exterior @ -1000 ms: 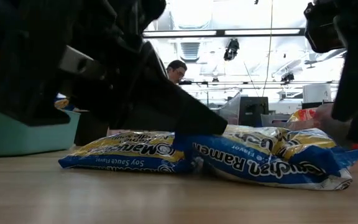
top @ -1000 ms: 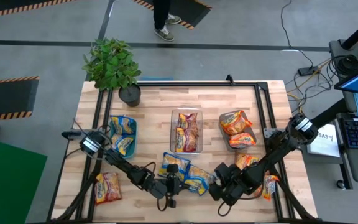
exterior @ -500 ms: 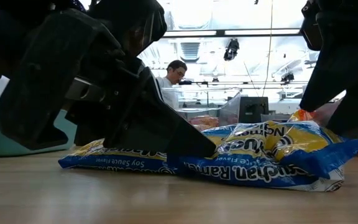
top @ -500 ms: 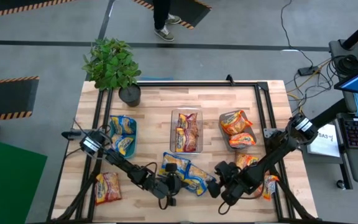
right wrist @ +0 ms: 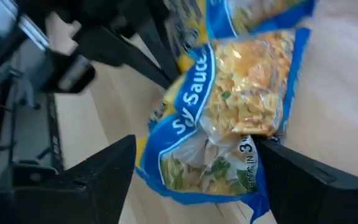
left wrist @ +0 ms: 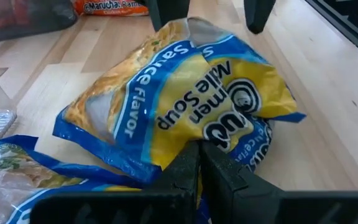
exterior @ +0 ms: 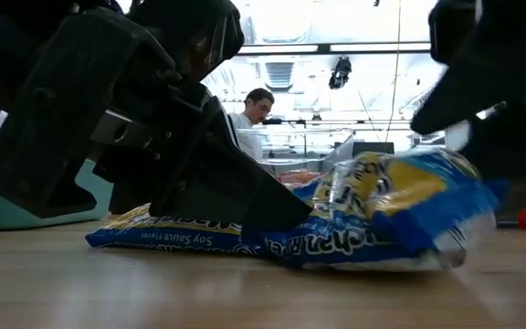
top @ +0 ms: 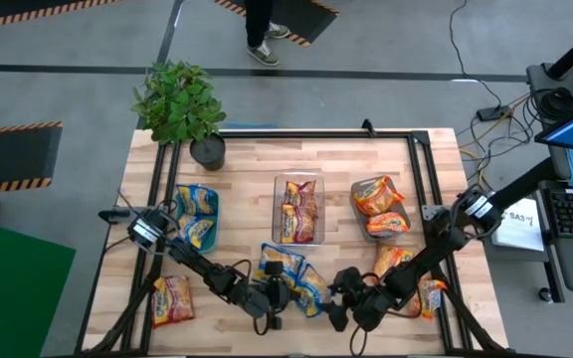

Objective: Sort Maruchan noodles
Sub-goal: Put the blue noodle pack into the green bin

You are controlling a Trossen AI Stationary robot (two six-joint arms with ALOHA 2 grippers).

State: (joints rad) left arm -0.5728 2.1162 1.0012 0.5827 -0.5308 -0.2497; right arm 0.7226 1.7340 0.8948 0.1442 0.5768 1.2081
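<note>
1. wooden table [top: 247, 159] on a grey floor, potted plant [top: 179, 104] at its far left corner; a person's legs [top: 259, 28] show beyond the far edge in the high view, and the low view shows a person [exterior: 257, 108] far back in the room.
2. three bins in a row across the table: teal bin [top: 195, 216] on the left with blue-edged noodle packets, clear bin [top: 298, 210] in the middle with maroon-edged packets, grey bin [top: 379, 210] on the right with orange-red packets.
3. loose maruchan noodles on the table: one reddish packet [top: 172, 299] near the front left corner, orange packets [top: 394, 261] front right under the right arm, and a cluster of blue-edged packets front centre.
4. left gripper [top: 288, 296] sits low at front centre, fingers [left wrist: 190, 167] pressed together, tips touching the edge of a crumpled blue soy sauce packet [left wrist: 185, 99]; cannot tell whether plastic is pinched between them.
5. right gripper [top: 338, 301] is just beside the same packet from the other side, fingers [right wrist: 101, 168] spread wide with the packet [right wrist: 229, 124] lying between them.
6. low view: that packet [exterior: 386, 206] is bunched up and raised at one end, overlapping a flatter blue packet [exterior: 176, 233] lying on the table.
7. the two grippers are near each other, facing across the packet.
</note>
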